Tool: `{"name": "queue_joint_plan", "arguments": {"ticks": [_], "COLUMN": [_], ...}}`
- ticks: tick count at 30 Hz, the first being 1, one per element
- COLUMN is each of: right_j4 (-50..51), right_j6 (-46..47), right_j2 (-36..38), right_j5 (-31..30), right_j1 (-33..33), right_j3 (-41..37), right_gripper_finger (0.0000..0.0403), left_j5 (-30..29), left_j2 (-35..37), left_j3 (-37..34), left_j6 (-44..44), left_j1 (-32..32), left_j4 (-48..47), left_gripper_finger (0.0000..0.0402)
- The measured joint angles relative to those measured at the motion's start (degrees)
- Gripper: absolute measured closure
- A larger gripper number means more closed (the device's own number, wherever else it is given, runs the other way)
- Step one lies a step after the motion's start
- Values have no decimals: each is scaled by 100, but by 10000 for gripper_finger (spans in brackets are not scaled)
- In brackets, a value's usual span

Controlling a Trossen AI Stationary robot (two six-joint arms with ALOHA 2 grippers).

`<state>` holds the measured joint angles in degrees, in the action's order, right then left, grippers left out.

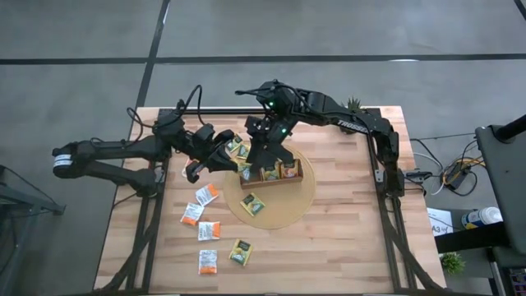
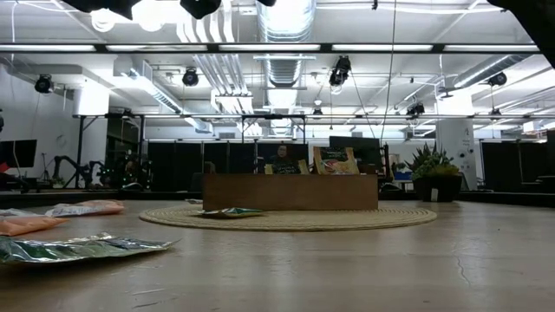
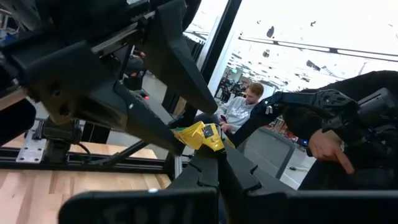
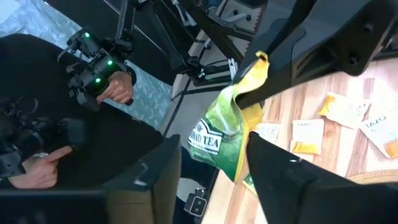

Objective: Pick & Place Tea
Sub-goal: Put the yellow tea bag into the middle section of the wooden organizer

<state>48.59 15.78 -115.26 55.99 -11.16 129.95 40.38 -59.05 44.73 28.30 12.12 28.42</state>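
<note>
Pinching a yellow-green tea sachet in my closed left tool, I spread my right tool open around it, above the counter.

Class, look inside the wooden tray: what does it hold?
The wooden tray holds upright tea sachets, green and orange, at least two. The right gripper hangs over its left end, hiding anything there.

Tray on the round mat at the middle of the tabletop

The tray sits on the mat, sachets standing in it; one sachet lies on the mat at its 7 o'clock. Five more sachets lie scattered at the mat's 8 o'clock. Both pincers meet at the tray's 10 o'clock, left pincer beside right pincer
</note>
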Motion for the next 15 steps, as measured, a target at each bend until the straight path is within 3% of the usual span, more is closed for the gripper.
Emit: {"name": "queue_joint_plan", "arguments": {"ticks": [10, 15], "right_j4": [-10, -8], "right_j6": [5, -33], "right_j2": [0, 0], "right_j5": [66, 66], "right_j1": [0, 0], "right_j3": [0, 0], "right_gripper_finger": [369, 393], "left_j5": [2, 2], "left_j2": [0, 0], "left_j3": [0, 0], "left_j6": [2, 2], "left_j1": [2, 2], "left_j4": [8, 7], "left_gripper_finger": [401, 401]}}
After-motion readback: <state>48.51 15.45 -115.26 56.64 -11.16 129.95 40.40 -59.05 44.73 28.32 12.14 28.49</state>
